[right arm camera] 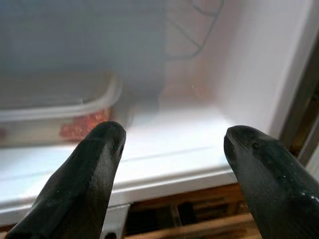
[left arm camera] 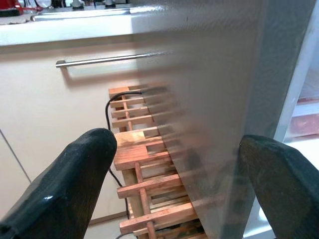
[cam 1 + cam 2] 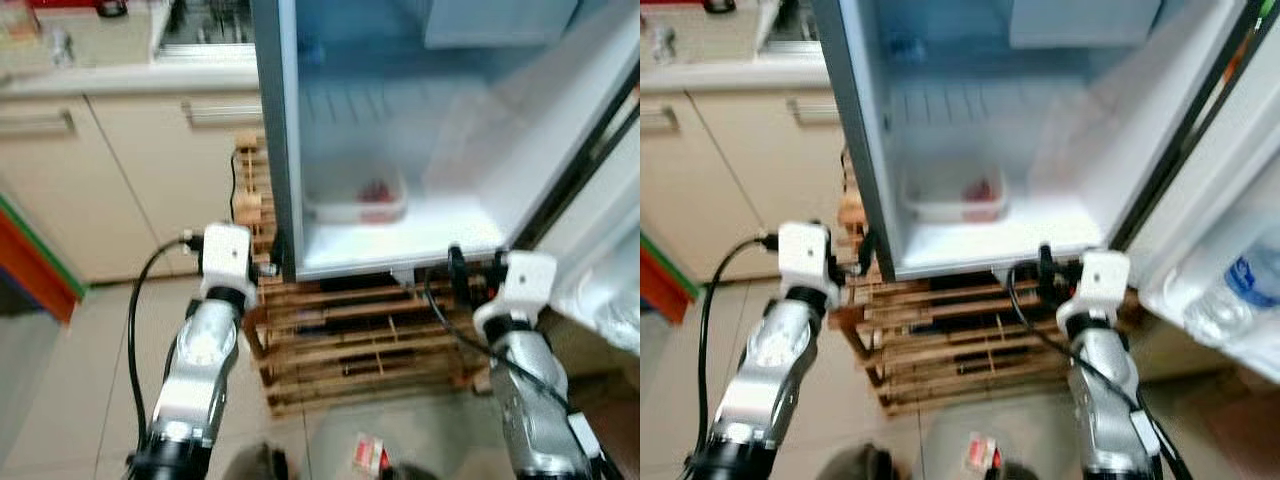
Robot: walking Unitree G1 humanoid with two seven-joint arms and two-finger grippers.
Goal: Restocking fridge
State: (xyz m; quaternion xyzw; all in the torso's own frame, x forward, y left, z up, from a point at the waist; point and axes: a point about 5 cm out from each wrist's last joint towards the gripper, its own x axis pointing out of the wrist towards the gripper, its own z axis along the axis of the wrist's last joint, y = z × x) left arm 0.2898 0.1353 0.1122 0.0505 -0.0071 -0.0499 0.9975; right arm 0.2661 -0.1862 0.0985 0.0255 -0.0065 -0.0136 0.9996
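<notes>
Facing fridge (image 3: 400, 240) | container (image 3: 357, 201) beyond right end effector (image 1: 172, 164) | both end effectors spread

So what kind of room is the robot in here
Most likely a home kitchen. An open fridge stands on a wooden pallet, beside cream cabinets under a countertop. A container sits on the fridge's bottom shelf. Both grippers, left and right, are open.

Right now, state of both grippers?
Left gripper: open, empty, fingers outside, by the fridge's side wall.
Right gripper: open, empty, at the fridge's bottom shelf.
</notes>
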